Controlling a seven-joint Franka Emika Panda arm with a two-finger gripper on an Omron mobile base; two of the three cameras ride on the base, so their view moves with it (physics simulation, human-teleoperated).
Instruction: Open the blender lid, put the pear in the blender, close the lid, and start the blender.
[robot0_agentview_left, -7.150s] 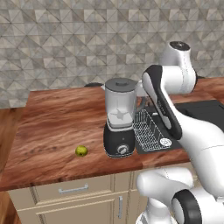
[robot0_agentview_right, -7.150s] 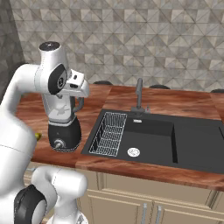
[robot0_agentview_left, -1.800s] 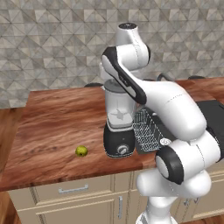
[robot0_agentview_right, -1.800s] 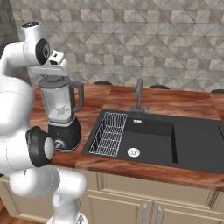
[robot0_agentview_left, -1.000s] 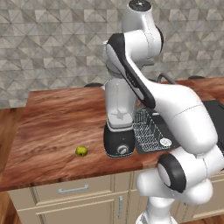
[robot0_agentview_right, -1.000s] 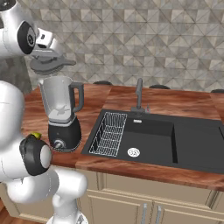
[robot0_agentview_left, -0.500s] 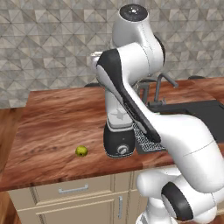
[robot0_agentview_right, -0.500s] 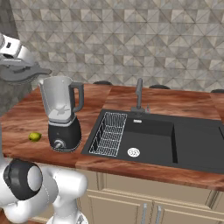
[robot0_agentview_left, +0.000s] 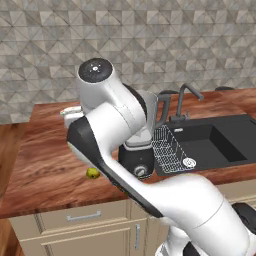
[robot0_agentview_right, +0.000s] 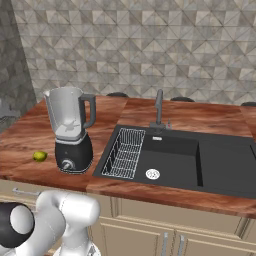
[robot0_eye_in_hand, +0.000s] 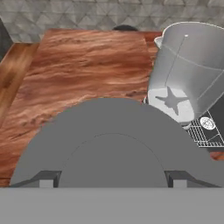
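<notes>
**Lid off, jar open on the counter**

A wooden counter (robot0_agentview_right: 30, 135) runs under a grey tiled wall, with a black sink (robot0_agentview_right: 175, 155) set in it. The right base view gives the blender (robot0_agentview_right: 72, 130) whole: clear jar with side handle, open at the top, on a black base with a silver knob. The pear (robot0_agentview_right: 40, 156), small and yellow-green, lies just left of that base. In the left base view the arm hides most of the blender. The hand view looks into the jar and shows the lid (robot0_eye_in_hand: 113, 148), a dark grey disc, gripped between the fingers (robot0_eye_in_hand: 46, 178) of the wide-spread gripper (robot0_eye_in_hand: 112, 180), above the counter left of the jar.
</notes>
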